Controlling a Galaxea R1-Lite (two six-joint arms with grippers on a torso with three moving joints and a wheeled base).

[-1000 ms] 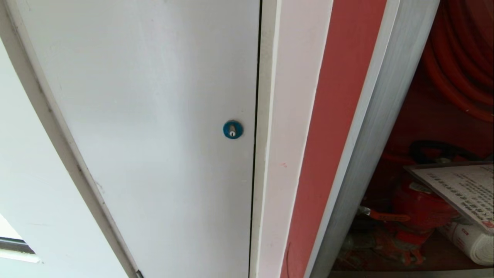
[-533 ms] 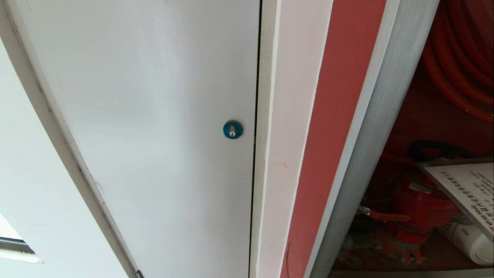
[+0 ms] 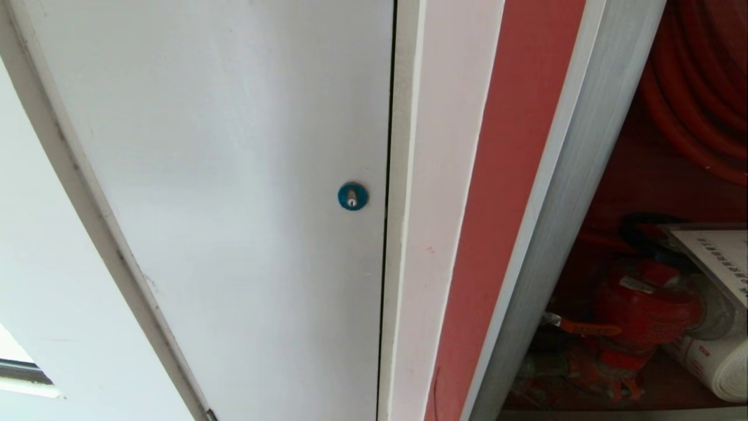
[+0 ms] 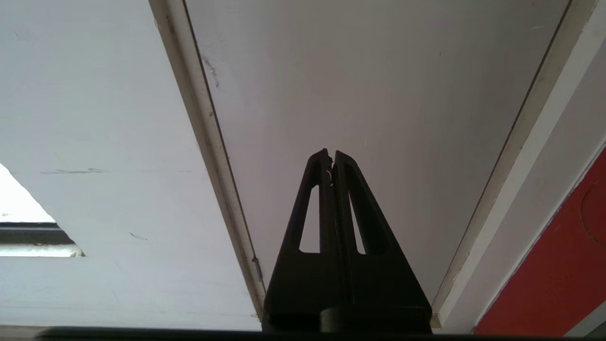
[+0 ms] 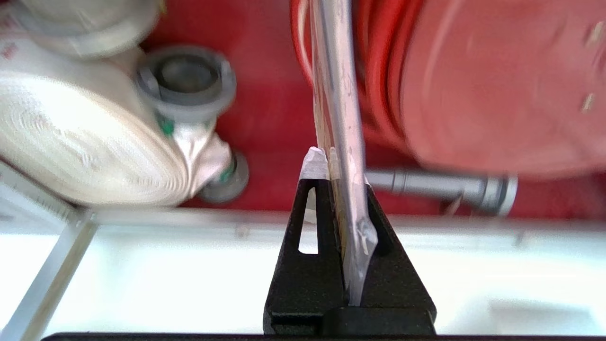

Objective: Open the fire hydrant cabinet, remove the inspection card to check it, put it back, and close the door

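The fire hydrant cabinet [image 3: 561, 234] stands open at the right of the head view, its silver frame around a dark red inside. In it are the red hose reel [image 3: 695, 88], a red valve [image 3: 643, 316] and the white rolled hose [image 3: 713, 365]. The inspection card [image 3: 716, 257], white with rows of small print, shows at the right edge above the valve. In the right wrist view the card [image 5: 336, 94] runs edge-on between the fingers of my right gripper [image 5: 338, 175], which is shut on it, in front of the reel [image 5: 497, 85]. The door is out of view.
A plain white panel [image 3: 234, 175] with a round blue lock [image 3: 353, 196] fills the left of the head view. My left gripper [image 4: 331, 154] is parked, shut and holding nothing, before that panel. A grey hose coupling [image 5: 187, 80] and a grey nozzle [image 5: 440, 187] lie inside the cabinet.
The card has slid up and toward the right edge of the head view, so less of it shows. More of the red valve and white hose is uncovered.
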